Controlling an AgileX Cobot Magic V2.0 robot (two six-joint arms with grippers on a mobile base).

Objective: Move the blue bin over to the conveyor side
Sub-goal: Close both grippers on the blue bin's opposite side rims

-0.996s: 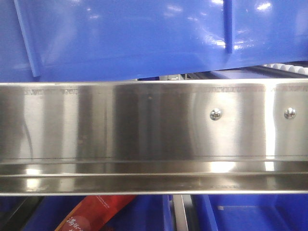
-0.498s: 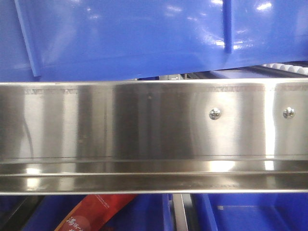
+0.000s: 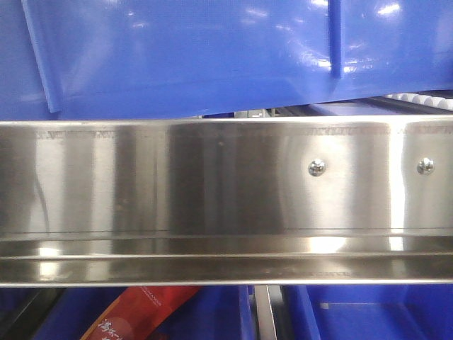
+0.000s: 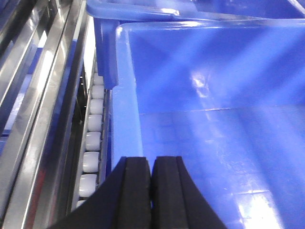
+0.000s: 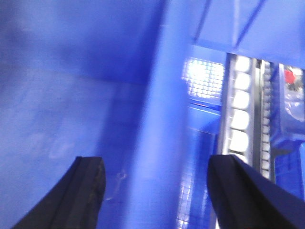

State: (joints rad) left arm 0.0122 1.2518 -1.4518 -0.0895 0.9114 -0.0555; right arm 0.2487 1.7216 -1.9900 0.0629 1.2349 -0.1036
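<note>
The blue bin (image 3: 184, 57) fills the top of the front view, its glossy wall and ribs above a steel rail. In the left wrist view I look down into the blue bin (image 4: 214, 119). My left gripper (image 4: 151, 162) is shut at the bin's left rim, its black fingers pressed together with nothing showing between them. In the right wrist view the blue bin (image 5: 71, 95) is blurred. My right gripper (image 5: 157, 160) is open and straddles the bin's right wall, one finger inside and one outside. The conveyor is partly in view.
A stainless-steel rail (image 3: 212, 184) crosses the front view. White rollers (image 4: 91, 138) run along the bin's left side, and more white rollers (image 5: 239, 114) along its right. Another blue bin (image 4: 133, 9) stands behind. Below the rail is a lower bin (image 3: 368, 315) and a red packet (image 3: 138, 312).
</note>
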